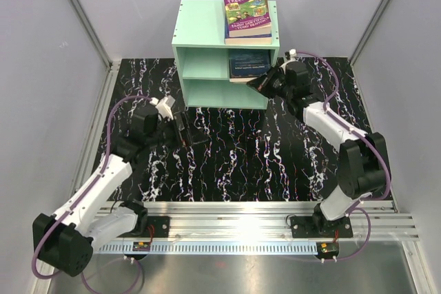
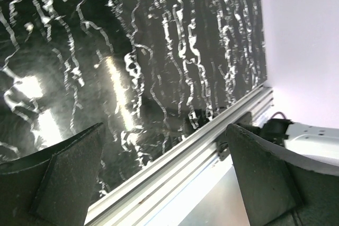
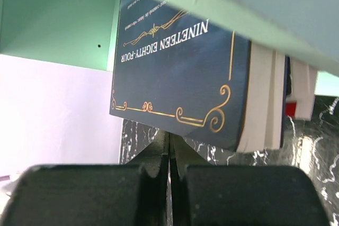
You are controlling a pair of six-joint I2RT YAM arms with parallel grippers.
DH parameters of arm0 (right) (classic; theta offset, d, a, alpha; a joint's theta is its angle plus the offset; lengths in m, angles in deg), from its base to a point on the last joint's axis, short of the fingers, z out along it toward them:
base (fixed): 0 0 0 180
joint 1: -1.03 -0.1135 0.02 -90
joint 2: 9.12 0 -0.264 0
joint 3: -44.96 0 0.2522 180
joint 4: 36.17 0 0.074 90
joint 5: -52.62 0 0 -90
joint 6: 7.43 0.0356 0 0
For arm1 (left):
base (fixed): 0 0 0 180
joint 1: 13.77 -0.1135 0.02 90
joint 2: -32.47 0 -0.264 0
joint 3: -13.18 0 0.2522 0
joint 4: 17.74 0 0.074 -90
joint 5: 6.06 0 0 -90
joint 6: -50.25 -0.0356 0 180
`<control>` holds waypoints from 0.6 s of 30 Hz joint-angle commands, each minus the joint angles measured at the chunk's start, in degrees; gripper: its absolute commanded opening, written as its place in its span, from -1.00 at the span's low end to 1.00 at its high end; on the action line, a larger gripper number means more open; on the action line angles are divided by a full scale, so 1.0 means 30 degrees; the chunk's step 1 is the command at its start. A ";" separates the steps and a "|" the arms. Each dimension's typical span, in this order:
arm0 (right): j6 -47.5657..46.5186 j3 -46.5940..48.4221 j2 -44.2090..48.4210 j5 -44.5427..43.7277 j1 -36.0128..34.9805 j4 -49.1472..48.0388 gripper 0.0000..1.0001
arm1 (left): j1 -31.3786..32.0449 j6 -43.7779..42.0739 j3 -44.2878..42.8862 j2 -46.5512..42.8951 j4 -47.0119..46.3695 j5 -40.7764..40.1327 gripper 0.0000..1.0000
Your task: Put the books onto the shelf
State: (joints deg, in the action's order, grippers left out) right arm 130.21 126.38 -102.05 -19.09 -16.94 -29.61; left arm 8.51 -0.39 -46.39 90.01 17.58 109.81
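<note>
The mint-green shelf stands at the back of the table. On its top lies a purple Treehouse book stacked on other books. A dark blue book titled Nineteen Eighty-Four lies in the upper compartment, on top of more books, and juts out toward the front right. My right gripper is shut with nothing between its fingers; its tips sit at the blue book's near edge. Out over the table, left of centre, my left gripper is wide open and empty.
The shelf's lower compartment shows nothing inside. The black marbled tabletop ends at a metal rail along the near edge. Grey walls close in both sides and the back.
</note>
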 commanded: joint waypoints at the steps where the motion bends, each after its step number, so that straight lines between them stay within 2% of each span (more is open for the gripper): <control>1: 0.0584 0.1002 -0.0635 0.0496 0.0162 -0.1230 -1.00 | -0.0103 -0.0579 0.0705 -0.0868 0.0487 -0.0771 0.97; 18: 0.1289 0.1470 -0.2012 0.0585 0.0162 -0.2169 -1.00 | -0.0074 -0.0696 0.1820 -0.2596 0.1630 -0.1356 0.97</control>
State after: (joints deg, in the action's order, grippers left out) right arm 133.55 127.64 -106.90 -17.69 -16.83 -32.84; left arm 8.51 -1.79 -41.25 84.00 22.72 106.99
